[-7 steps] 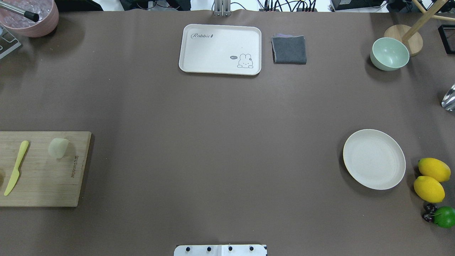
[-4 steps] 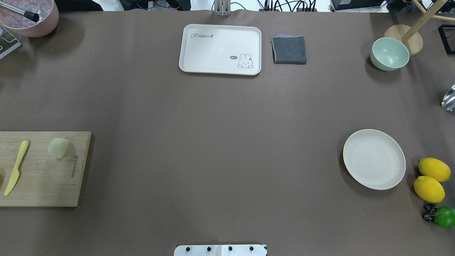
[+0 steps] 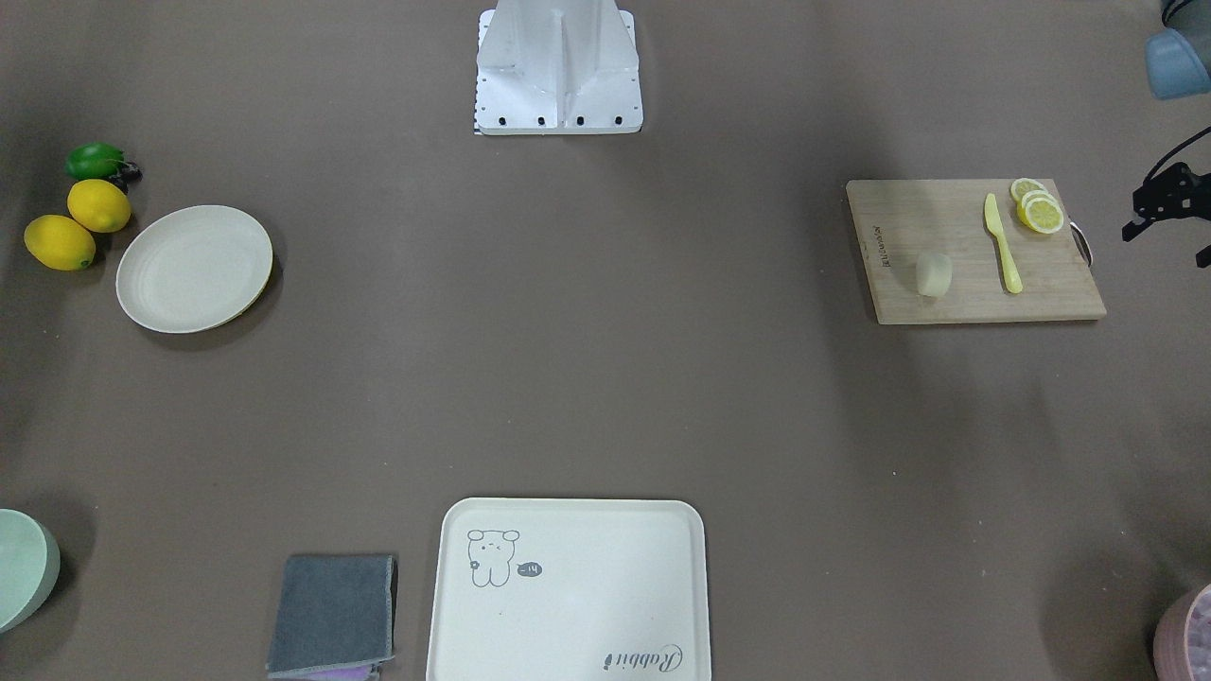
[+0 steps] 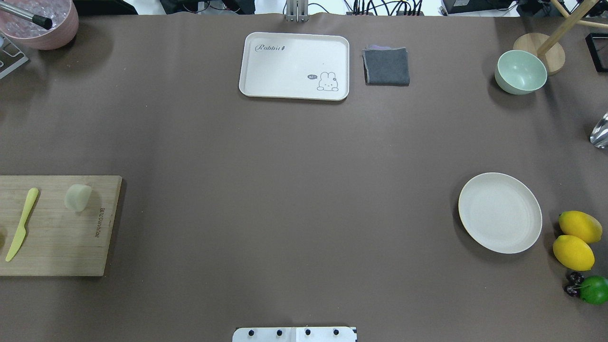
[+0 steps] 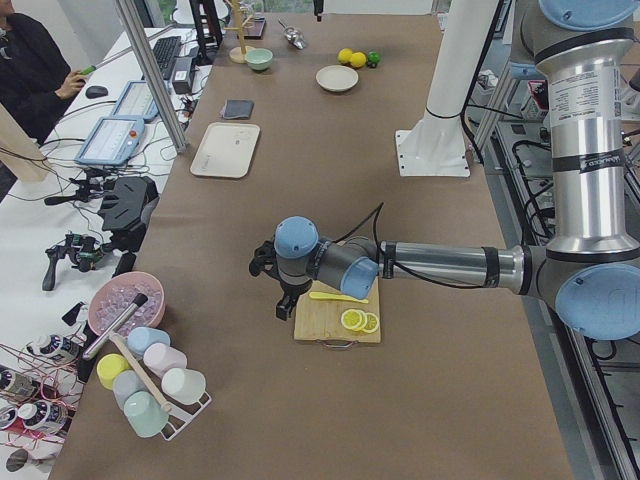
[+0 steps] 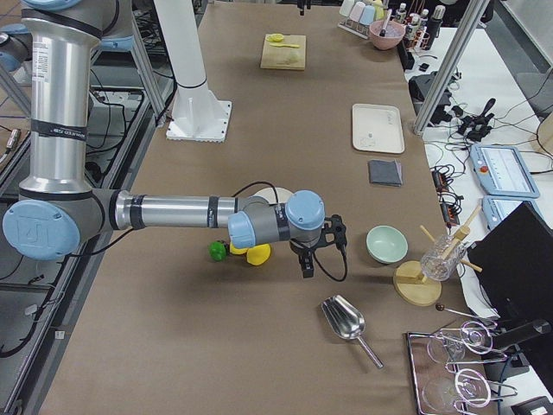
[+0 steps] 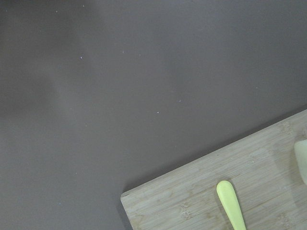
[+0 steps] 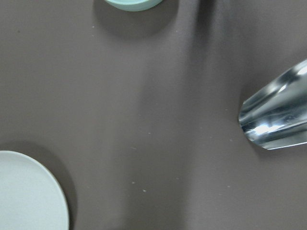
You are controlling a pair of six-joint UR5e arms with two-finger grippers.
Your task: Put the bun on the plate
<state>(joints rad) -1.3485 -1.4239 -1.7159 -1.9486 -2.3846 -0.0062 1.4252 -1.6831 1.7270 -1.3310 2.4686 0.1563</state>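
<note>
The bun (image 4: 78,197) lies on the wooden cutting board (image 4: 57,237) at my left end of the table (image 4: 294,190). It sits near the board's inner short edge, apart from the yellow knife (image 4: 21,223) lying crosswise on the same board. It is free of both my grippers. The plate (image 4: 499,212) stands at the opposite end, on my right, just beside two lemons (image 4: 577,240) and near a lime (image 4: 594,289). Bun and plate are well apart, with brown table surface between them.

My left arm (image 5: 440,265) is stretched out level and low over the table, its wrist turned so that the left gripper (image 5: 285,305) points downward. The gripper hovers near the board's outer end, by the lemon slices (image 5: 358,321). Its wrist camera takes in a corner of the board, the tip of the knife's handle and, at the picture's right edge, a sliver of the bun. These jaws are parted wide.

My right arm (image 6: 173,212) mirrors this pose: forearm level, wrist above the lemons, right gripper (image 6: 305,266) hanging downward. The gripper is above bare table between the plate, the green bowl (image 6: 386,244) and the metal scoop (image 6: 346,322). Its camera shows the plate's rim at lower left. This gripper's jaws are parted wide.
</note>
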